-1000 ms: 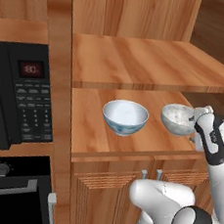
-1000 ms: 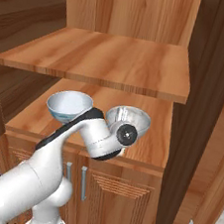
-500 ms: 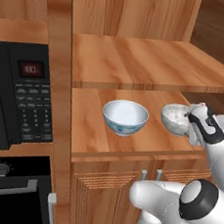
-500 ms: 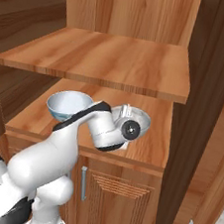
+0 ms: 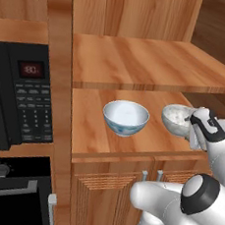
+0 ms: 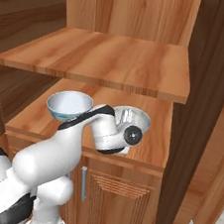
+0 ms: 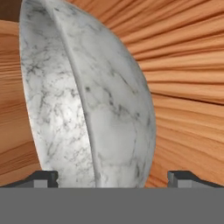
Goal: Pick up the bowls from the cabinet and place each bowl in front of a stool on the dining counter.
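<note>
My pincer [image 7: 112,177], fingers spread wide and released, straddles the rim of the speckled grey-white bowl [image 7: 87,100] at centre frame, apparently without touching. That bowl [image 5: 177,119] sits at right on the cabinet's lower shelf [image 5: 90,131]; the blue-patterned bowl [image 5: 125,117] stands centre.

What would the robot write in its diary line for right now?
stage: reaching for grey bowl | pincer: open, tips either side of its rim | blue-patterned bowl: on cabinet shelf | held: nothing
</note>
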